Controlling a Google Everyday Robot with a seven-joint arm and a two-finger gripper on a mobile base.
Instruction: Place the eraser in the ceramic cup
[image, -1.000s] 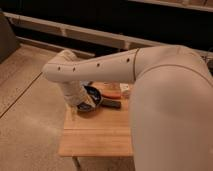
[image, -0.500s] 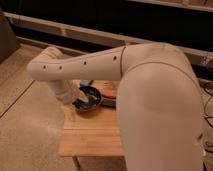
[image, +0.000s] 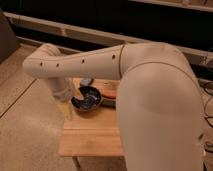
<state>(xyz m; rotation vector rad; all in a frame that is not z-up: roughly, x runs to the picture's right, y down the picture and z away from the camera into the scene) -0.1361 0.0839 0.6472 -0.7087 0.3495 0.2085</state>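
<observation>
Our end effector (image: 66, 104), jaws apart, hangs left of the bowl (image: 85, 107). We'd pinch the unseen eraser's sides; it's probably light and stiff.

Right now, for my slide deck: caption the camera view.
Gripper high over wooden table's left edge, beside the dark bowl.

Dim, warm light, soft focus throughout.
My pale arm (image: 150, 75) catches the most light while the wall behind sinks into dark; my claw (image: 66, 106), high over the table's (image: 92, 137) left edge, is a yellowish blur.
</observation>
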